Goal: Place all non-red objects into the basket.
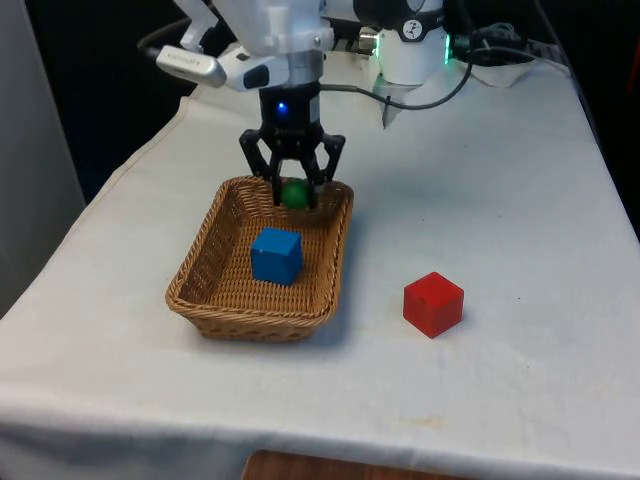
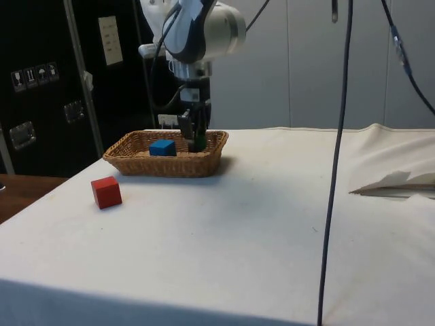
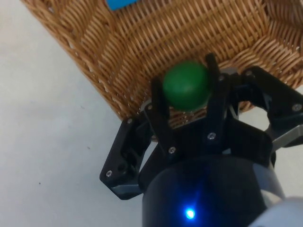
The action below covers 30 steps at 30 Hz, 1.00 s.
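One green ball (image 1: pixel 295 194), pinched between the fingers (image 3: pixel 161 113) of the gripper (image 1: pixel 294 190), low over the far end of the wicker basket (image 1: pixel 200 285). We count a blue cube (image 1: pixel 276 255) already inside and a red cube (image 1: pixel 433 303) apart on the tabletop (image 1: pixel 500 200). We judge the last placing is in hand; next comes spreading the fingers to drop the ball.

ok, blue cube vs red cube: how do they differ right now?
Colour: the blue cube is blue, the red cube red. Place: the blue cube lies inside the wicker basket, the red cube sits on the white cloth outside it, towards the front view's right. Shared: both are plain cubes of similar size, and neither is gripped.
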Each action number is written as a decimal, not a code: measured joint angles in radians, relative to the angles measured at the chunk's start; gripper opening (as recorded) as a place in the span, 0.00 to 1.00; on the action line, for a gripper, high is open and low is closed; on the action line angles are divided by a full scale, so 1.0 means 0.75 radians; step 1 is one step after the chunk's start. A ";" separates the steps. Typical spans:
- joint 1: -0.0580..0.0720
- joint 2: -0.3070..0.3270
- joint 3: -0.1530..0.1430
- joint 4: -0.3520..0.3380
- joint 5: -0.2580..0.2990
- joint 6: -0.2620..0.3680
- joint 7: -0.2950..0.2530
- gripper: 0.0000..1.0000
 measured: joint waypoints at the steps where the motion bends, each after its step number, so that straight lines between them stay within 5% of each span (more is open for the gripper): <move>1: 0.000 0.004 0.000 0.001 0.005 0.003 -0.001 0.00; 30: 0.000 0.005 -0.015 0.017 0.016 -0.004 -0.003 0.00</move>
